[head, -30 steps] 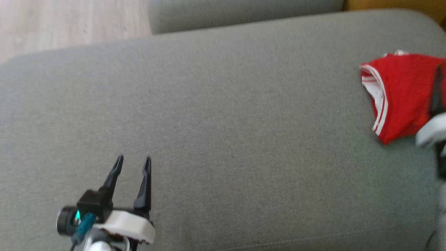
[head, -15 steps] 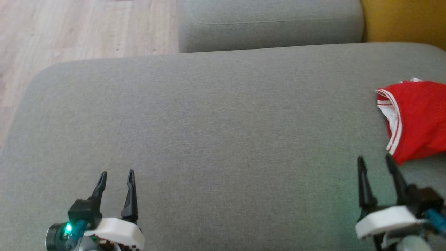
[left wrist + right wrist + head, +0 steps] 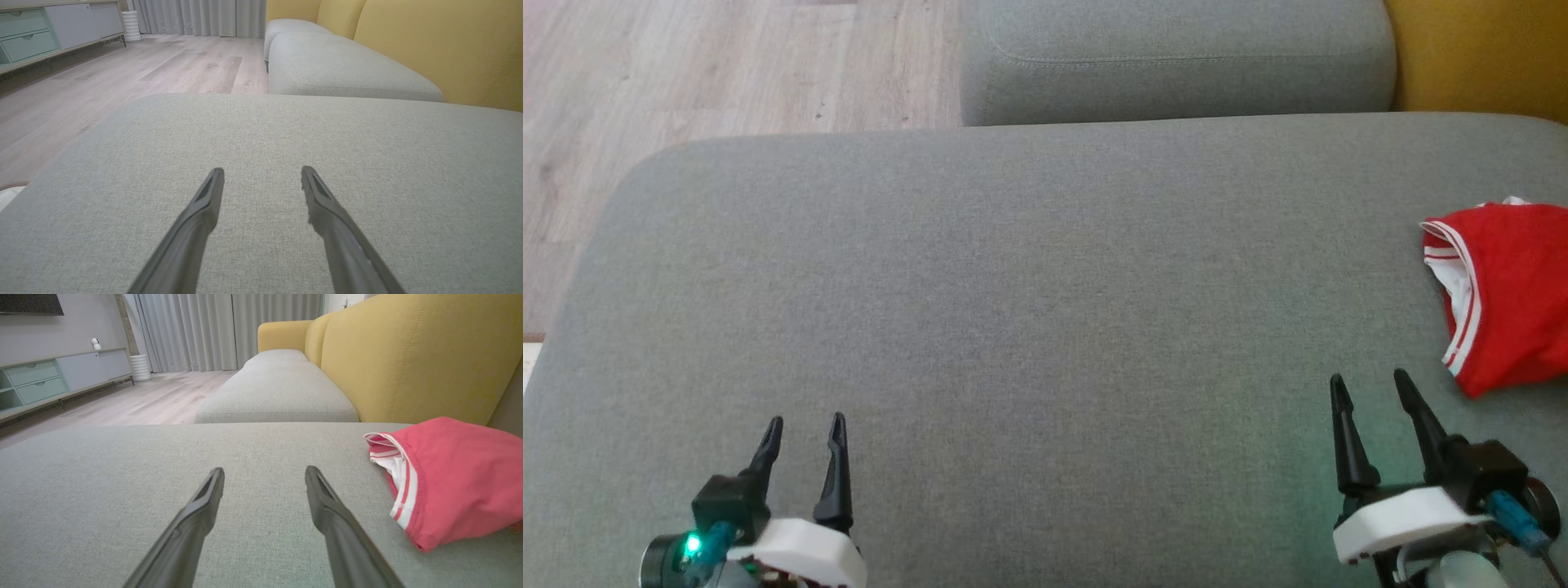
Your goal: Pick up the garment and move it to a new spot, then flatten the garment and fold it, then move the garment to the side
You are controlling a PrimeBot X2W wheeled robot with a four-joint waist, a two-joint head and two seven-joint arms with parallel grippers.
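Head view: the right hand [image 3: 1368, 385], released and empty, now sits back at lower right, off the red garment [image 3: 1515, 294] at the frame's right edge. The left hand [image 3: 806, 425] is also released. The set-aside looks finished.

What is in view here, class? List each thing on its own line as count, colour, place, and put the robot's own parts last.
near cushion: one, grey, under both grippers
far cushion: one, grey, beyond the near one
garment: one, red with white trim, on the near cushion's right side
backrest: one, yellow, right of the far cushion
floor: one, pale wood, left of the cushions
sideboard: one, pale green and grey, across the floor
curtains: grey, at the far wall
left gripper: one, dark fingers, open, empty, lower left
right gripper: one, dark fingers, open, empty, near the garment but apart from it
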